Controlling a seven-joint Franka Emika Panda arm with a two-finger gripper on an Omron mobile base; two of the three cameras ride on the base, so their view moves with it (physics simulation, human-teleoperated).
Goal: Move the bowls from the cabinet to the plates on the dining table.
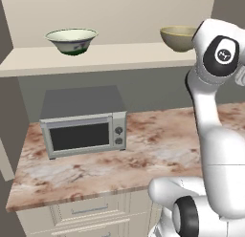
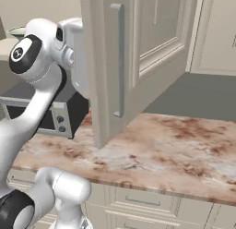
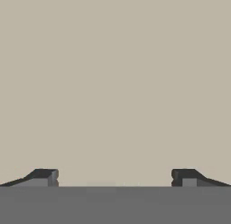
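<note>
Bowls on the cabinet shelf — gripper [image 3: 115,178] spread wide, empty.
White bowl [image 1: 72,40] sits left, tan bowl [image 1: 178,37] right, well apart, above the microwave [image 1: 83,126] on the counter [image 1: 158,145].

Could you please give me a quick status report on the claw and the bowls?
Claw open, empty, facing plain beige. Cream-white bowl and olive-tan bowl both on the cabinet shelf. Open cabinet door stands beside the arm.
</note>
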